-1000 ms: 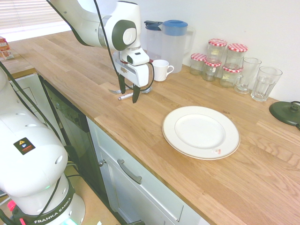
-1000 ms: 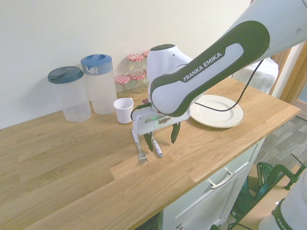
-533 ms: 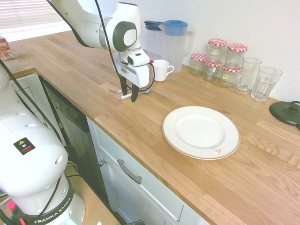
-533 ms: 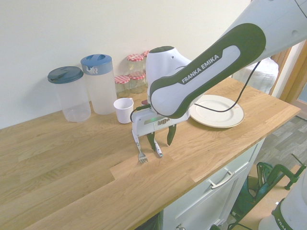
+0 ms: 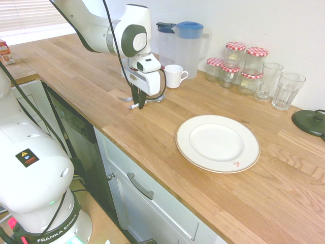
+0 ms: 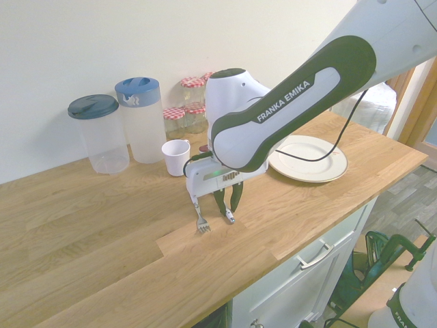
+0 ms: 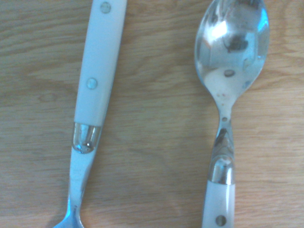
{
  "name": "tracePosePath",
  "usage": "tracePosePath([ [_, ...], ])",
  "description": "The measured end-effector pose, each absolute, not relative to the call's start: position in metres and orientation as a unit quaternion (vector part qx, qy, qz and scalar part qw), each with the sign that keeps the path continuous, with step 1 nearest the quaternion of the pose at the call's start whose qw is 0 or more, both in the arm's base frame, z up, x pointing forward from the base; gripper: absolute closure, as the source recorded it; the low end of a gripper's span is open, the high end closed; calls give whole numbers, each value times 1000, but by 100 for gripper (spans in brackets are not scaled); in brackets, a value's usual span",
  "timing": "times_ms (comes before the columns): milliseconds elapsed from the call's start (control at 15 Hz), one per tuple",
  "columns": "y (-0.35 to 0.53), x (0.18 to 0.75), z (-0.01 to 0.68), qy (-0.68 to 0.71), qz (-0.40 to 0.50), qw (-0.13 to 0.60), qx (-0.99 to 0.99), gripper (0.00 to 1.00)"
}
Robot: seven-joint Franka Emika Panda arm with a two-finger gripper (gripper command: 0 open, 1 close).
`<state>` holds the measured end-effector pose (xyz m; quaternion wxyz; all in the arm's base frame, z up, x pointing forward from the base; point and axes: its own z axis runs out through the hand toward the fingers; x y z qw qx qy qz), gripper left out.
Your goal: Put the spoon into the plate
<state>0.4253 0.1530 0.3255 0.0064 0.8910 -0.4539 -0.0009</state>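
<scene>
The spoon [image 7: 231, 52] lies flat on the wooden counter beside a fork [image 7: 97, 71] with a similar pale handle. From outside, the spoon's handle end [image 5: 133, 106] and part of its bowl show by my gripper [image 5: 138, 101]. The gripper stands upright over the cutlery, its fingers drawn in on the spoon's handle [image 6: 230, 219] at counter level. The fork's tines [image 6: 201, 223] point toward the counter's front edge, just beside the gripper [image 6: 228, 205]. The white plate [image 5: 217, 143] sits bare on the counter, well off to the side of the gripper, also seen as the plate [image 6: 311, 158] behind the arm.
A white cup [image 5: 173, 76] stands just behind the gripper, with two lidded plastic jugs [image 5: 188, 46] behind it. Several jam jars [image 5: 236, 66] and glasses [image 5: 287, 90] line the wall. A dark round object [image 5: 310, 122] sits past the plate. The counter's front edge runs close by.
The fingers have come together from wide open to about half open around the spoon's handle. The gripper has sunk slightly toward the counter. Spoon, fork and plate have not moved.
</scene>
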Motion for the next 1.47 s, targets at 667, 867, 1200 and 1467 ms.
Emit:
tracePosePath([
  [667,153,432,334,-450,10,-5,893,100],
  [867,143,450,378,-445,33,-25,895,100],
  [1200,68,456,455,-386,49,-30,921,100],
  [1467,-46,444,466,-363,53,-29,930,100],
])
